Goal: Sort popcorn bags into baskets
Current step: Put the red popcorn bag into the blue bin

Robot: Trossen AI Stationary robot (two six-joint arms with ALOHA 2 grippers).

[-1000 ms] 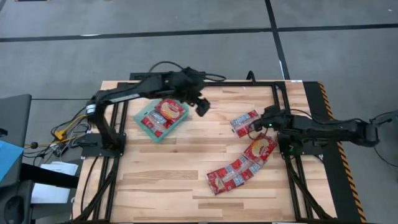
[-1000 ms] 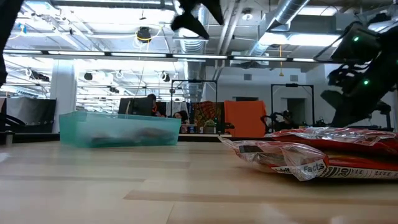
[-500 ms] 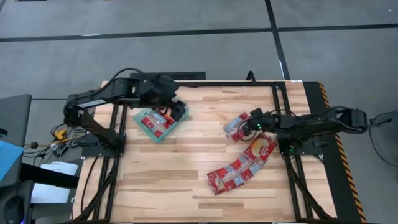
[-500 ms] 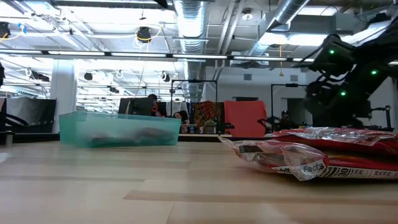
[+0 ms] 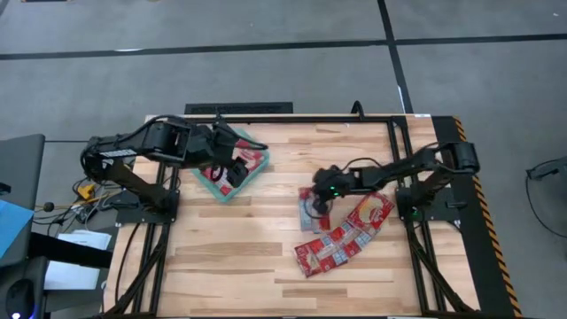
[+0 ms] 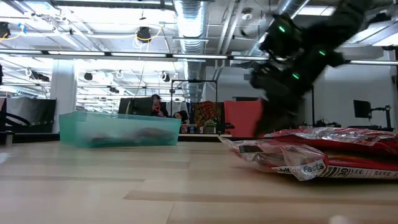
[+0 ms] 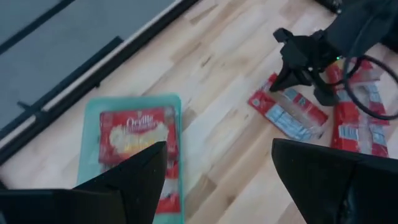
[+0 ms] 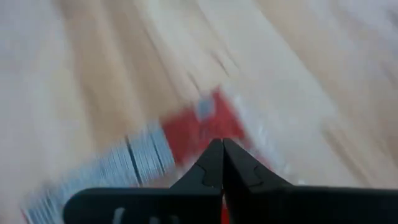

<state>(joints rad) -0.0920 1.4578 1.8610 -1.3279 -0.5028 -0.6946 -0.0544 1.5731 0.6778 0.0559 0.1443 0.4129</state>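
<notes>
My right gripper [image 5: 317, 200] is over the middle of the table, shut on one red popcorn bag [image 5: 310, 211]. The left wrist view shows that bag [image 7: 287, 113] under the right gripper [image 7: 305, 84]. More red bags [image 5: 370, 213] [image 5: 326, 250] lie flat on the wood nearer the right edge, and they fill the low view's right side [image 6: 323, 155]. The teal tray [image 5: 205, 182] [image 6: 118, 130] sits at the far left with bags inside, one printed bag on top [image 7: 134, 129]. My left gripper [image 5: 234, 170] [image 7: 217, 186] hovers open above the tray, touching nothing. My right gripper pinches the popcorn bag at one end [image 8: 205, 127] between its two fingers, coming from above and pointing down. The fingertips [image 8: 222, 149] are closed together over the red film. The bag trails below the fingers toward the table's near side; I cannot tell whether its lower end touches the wood.
A black metal frame [image 5: 403, 133] runs round the table's far and right sides. Bare wood lies between the tray and the right gripper and along the near edge [image 5: 230, 266]. People and office furniture show far behind the tray in the low view.
My left gripper has drawn back from the far middle of the table toward the left and now sits over the tray. My right gripper has travelled from the right side toward the table's middle and near edge, and the bag from the far right has come along with it.
</notes>
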